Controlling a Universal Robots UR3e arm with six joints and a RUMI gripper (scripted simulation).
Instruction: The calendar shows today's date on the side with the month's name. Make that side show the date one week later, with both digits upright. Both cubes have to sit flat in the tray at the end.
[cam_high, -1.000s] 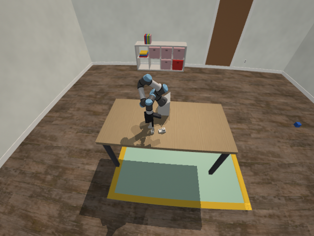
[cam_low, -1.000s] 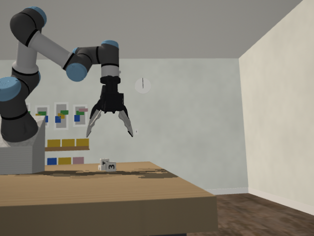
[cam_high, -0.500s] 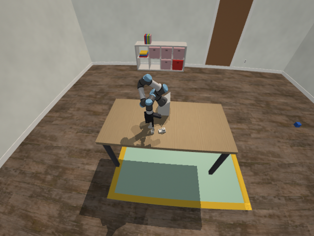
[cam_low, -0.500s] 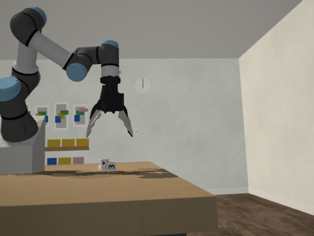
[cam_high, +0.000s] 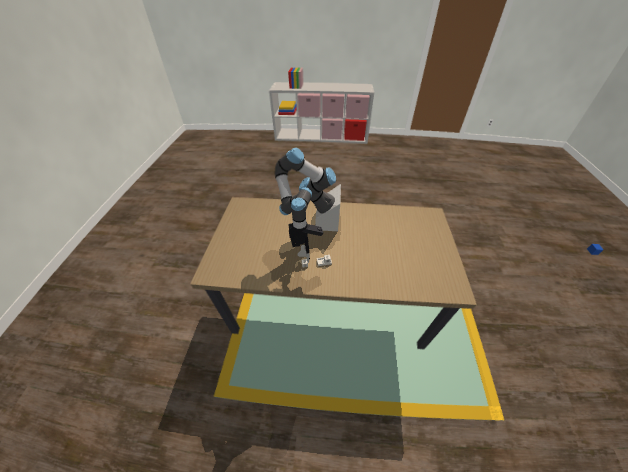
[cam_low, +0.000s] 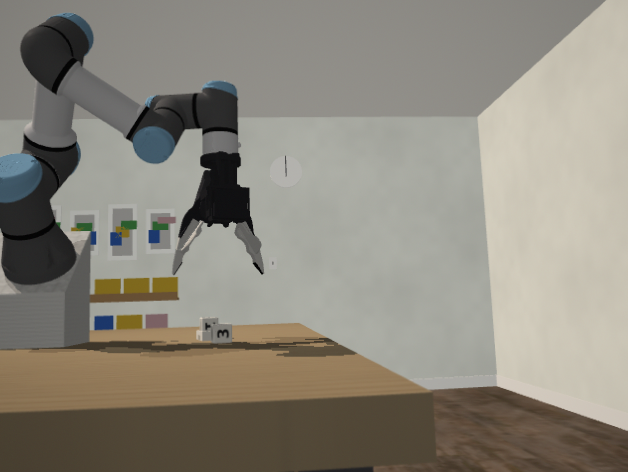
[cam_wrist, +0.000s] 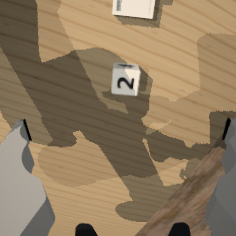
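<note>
A loose white digit cube (cam_wrist: 125, 80) lies flat on the wooden table with a 2 on its top face. In the exterior view the same cube (cam_low: 222, 333) shows a 3 on its near side. Just beyond it stands the small white calendar tray (cam_wrist: 135, 7) with the other cube (cam_low: 208, 324) in it; that cube's digit is too small to read. Cube (cam_high: 304, 262) and tray (cam_high: 323, 261) lie side by side, apart, in the top view. My gripper (cam_low: 218, 268) hangs well above the loose cube, fingers spread wide and empty. It also shows in the wrist view (cam_wrist: 120, 145).
The robot's grey base block (cam_low: 45, 304) stands on the table behind the cubes. The table's front edge (cam_high: 329, 296) is close to the cubes. A shelf (cam_high: 321, 111) and a door stand far off at the back wall.
</note>
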